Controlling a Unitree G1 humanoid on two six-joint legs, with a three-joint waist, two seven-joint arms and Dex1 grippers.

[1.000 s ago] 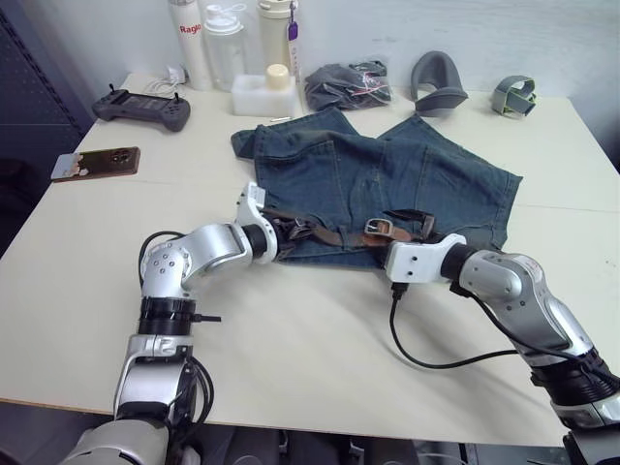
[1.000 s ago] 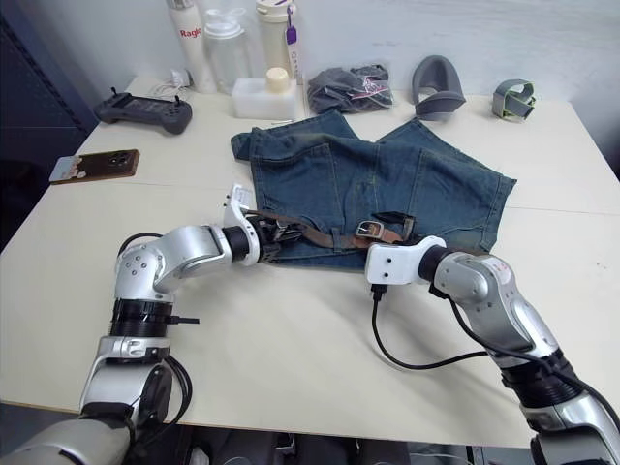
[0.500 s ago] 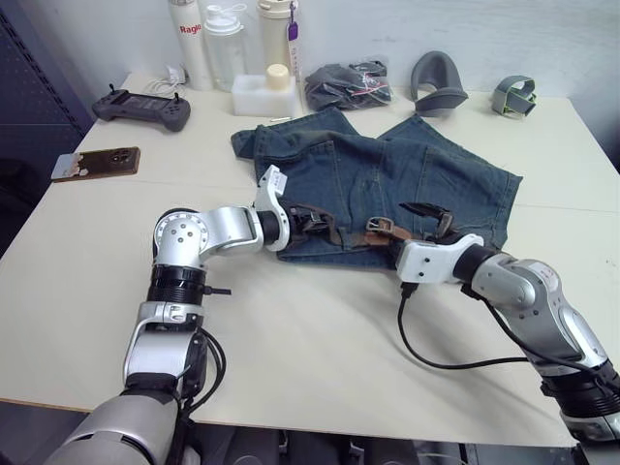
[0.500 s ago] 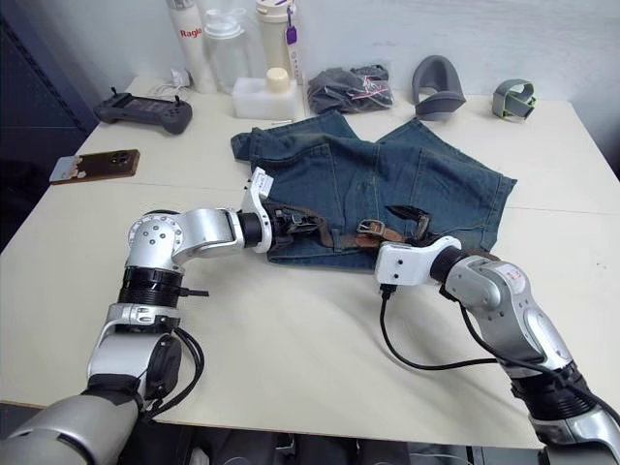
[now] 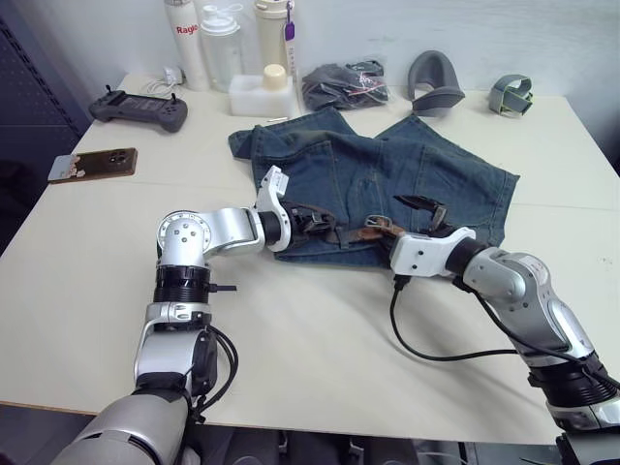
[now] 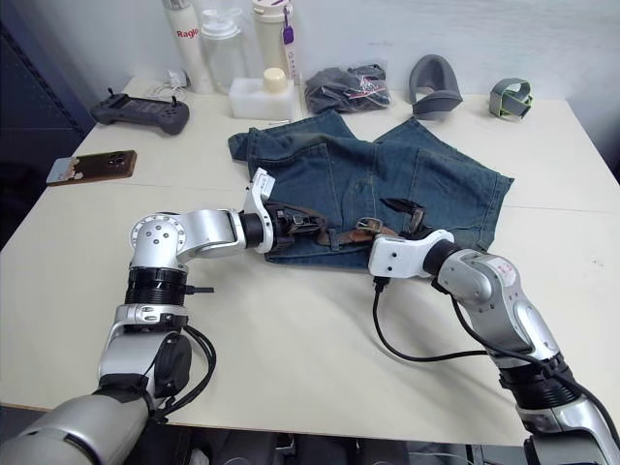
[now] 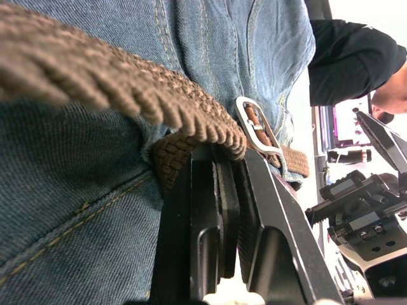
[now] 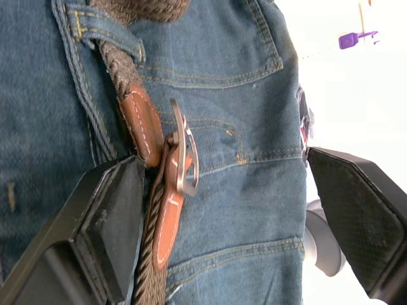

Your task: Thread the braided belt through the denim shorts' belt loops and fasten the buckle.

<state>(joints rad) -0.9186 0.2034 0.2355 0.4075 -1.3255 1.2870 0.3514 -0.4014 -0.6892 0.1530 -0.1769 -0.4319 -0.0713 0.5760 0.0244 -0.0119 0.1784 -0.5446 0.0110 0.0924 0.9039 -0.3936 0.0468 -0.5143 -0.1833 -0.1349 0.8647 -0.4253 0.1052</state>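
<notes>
Red lettering "Raglo" on the white bottle (image 5: pixel 184 41) at the table's far edge, last letter hard to make out. Purple tag (image 5: pixel 288 30) on the cream bottle (image 5: pixel 270 32): no legible print. Nothing else readable.

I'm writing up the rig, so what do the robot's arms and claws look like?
Both arms are silver-grey metal with black joint rings. Each wrist ends in a white block carrying black two-fingered claws: left claw, right claw. A black cable loops from the right wrist.
</notes>
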